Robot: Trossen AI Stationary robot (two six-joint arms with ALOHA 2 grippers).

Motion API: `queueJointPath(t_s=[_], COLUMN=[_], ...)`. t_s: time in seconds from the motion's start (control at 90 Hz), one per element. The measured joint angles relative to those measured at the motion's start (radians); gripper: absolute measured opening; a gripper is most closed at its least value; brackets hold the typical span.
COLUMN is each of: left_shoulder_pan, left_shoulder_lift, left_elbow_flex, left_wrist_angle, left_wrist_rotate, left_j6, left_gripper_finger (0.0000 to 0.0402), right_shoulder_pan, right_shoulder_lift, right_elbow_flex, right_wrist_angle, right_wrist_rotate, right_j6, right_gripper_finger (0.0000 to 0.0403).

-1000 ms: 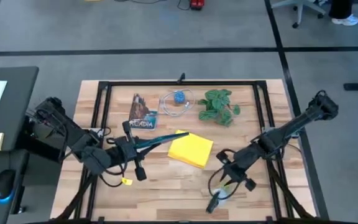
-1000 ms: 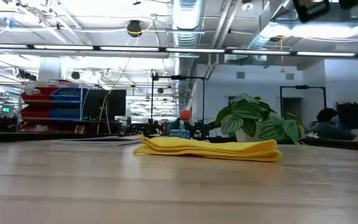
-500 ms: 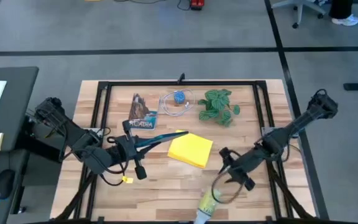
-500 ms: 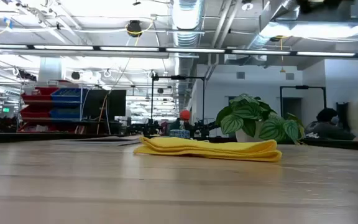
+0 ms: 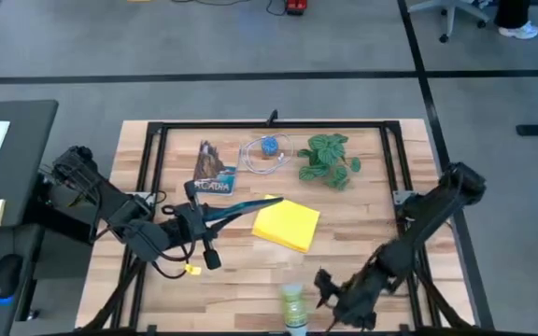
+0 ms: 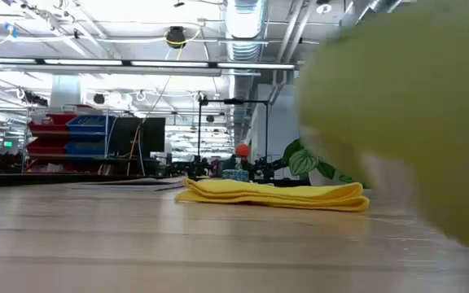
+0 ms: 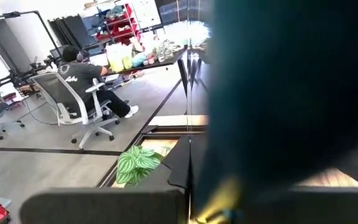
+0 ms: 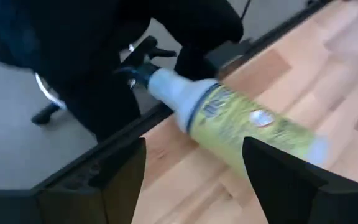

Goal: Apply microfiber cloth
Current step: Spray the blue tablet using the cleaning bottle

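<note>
Where the table (image 5: 362, 210) meets its near edge, a yellow-green spray bottle (image 5: 293, 308) lies on the wood just beside the right gripper (image 5: 339, 301), whose fingers stand spread with the bottle lying loose beyond them in the right wrist view (it fills the right part of the low view as a pale green blur); farther in, the left gripper (image 5: 197, 217) sits at the left side of the table, clamped on a dark tablet with a teal back (image 5: 241, 207) that slants toward the middle; the tablet's far tip reaches over the far left corner of the microfiber cloth (image 5: 287, 225), though whether they touch I cannot tell; the cloth, bright yellow and folded roughly square, lies flat at mid-table; behind it along the far side stand a printed card (image 5: 214, 169), a coiled white cable with a blue thing in its loop and a small leafy plant (image 5: 329, 159).
</note>
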Motion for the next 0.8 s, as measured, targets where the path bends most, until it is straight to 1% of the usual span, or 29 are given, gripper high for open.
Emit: queueJointPath(t_s=[0.067,0.189,0.311,0.4,0.478,0.578,0.8], left_shoulder_pan=[0.000,-0.007,-0.019,-0.020,-0.020,-0.019,-0.012], left_shoulder_lift=[0.000,0.000,0.000,0.000,0.000,0.000,0.000], left_elbow_flex=[0.000,0.000,0.000,0.000,0.000,0.000,0.000], left_wrist_angle=[0.000,0.000,0.001,0.001,0.002,0.005,0.010], left_wrist_rotate=[0.000,0.001,0.002,0.005,0.004,0.000,-0.001], left_j6=[-0.008,-0.024,-0.024,-0.024,-0.016,-0.004,-0.019], left_gripper_finger=[0.0009,0.0009,0.0009,0.0009,0.0009,0.0009,0.0009], right_shoulder_pan=[0.000,0.027,0.077,0.111,0.130,0.136,0.061], right_shoulder_lift=[0.045,0.105,0.109,0.108,0.116,0.124,0.124], right_elbow_flex=[0.037,0.086,0.114,0.121,0.121,0.121,0.122], right_wrist_angle=[-0.006,-0.049,-0.041,-0.040,-0.047,-0.070,-0.081], right_wrist_rotate=[-0.001,0.000,0.006,0.054,0.093,0.123,0.159], right_j6=[0.014,0.132,0.196,0.209,0.127,-0.045,-0.304], right_gripper_finger=[0.0256,0.0256,0.0256,0.0256,0.0256,0.0256,0.0256])
